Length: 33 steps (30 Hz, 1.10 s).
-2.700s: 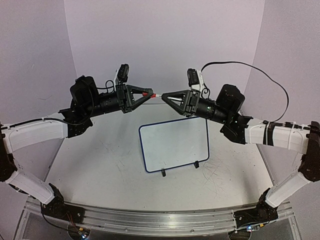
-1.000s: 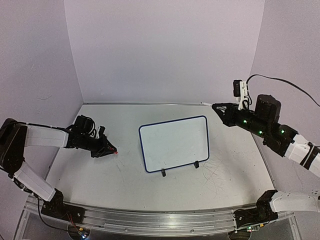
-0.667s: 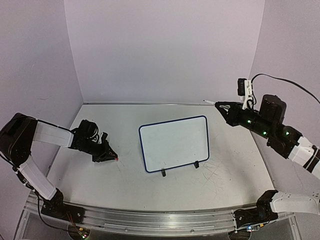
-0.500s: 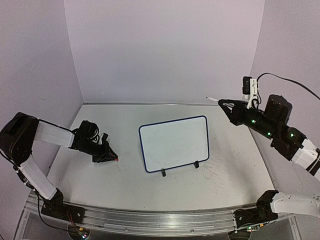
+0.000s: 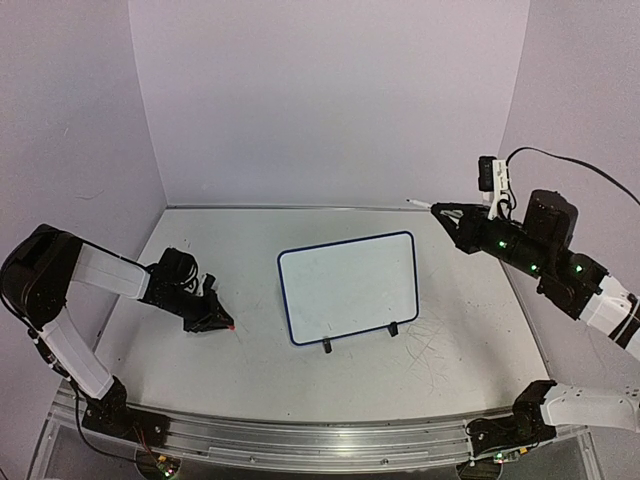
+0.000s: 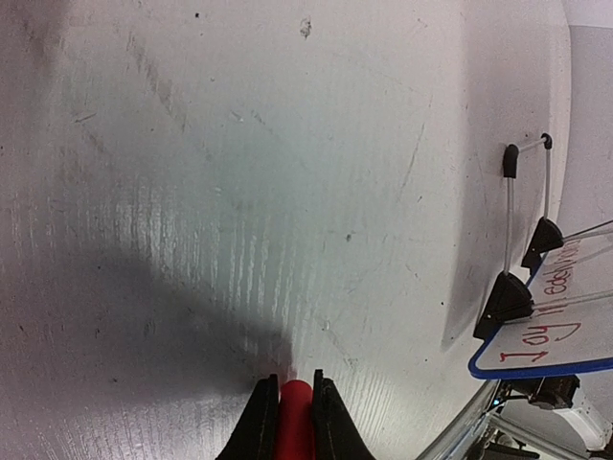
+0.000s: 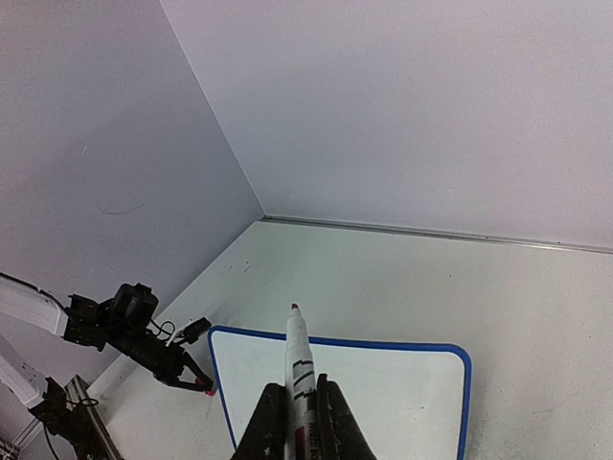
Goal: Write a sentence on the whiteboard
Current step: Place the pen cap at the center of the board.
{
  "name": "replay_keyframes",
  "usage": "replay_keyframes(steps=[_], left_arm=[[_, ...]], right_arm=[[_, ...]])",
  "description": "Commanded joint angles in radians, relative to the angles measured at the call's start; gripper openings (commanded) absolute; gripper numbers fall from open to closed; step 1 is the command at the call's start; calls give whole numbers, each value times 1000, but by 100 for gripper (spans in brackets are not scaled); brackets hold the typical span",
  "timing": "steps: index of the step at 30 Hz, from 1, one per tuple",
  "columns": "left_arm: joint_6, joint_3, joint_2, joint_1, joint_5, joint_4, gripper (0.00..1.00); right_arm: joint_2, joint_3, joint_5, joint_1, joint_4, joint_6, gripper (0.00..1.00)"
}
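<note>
Our right gripper (image 5: 442,211) is clamped on the uncapped white marker with a red tip (image 7: 299,364), raised over the scratched white tabletop's (image 5: 250,375) far right corner. Our left gripper (image 5: 224,324) pinches the red plastic cap (image 6: 295,426) near the left edge. The small blue-rimmed whiteboard (image 5: 348,288) sits mid-tabletop and looks blank from above, so we judge the writing not yet begun. The left wrist view does catch some red lettering (image 6: 551,321) on it, which we cannot place.

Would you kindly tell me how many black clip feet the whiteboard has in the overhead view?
2. Both are on the whiteboard's near edge: the left clip foot toward its left corner, the right clip foot toward its right corner. No others show.
</note>
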Motion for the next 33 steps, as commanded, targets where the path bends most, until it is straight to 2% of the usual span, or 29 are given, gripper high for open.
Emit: replay_keyframes(steps=[1, 19, 33], left_arm=[[24, -11, 19, 0, -38, 19, 4], [30, -33, 41, 0, -68, 26, 10], [32, -47, 20, 0, -83, 26, 22]], right_arm=[[3, 1, -8, 2, 22, -3, 0], [4, -6, -8, 2, 25, -2, 0], [17, -1, -14, 2, 25, -2, 0]])
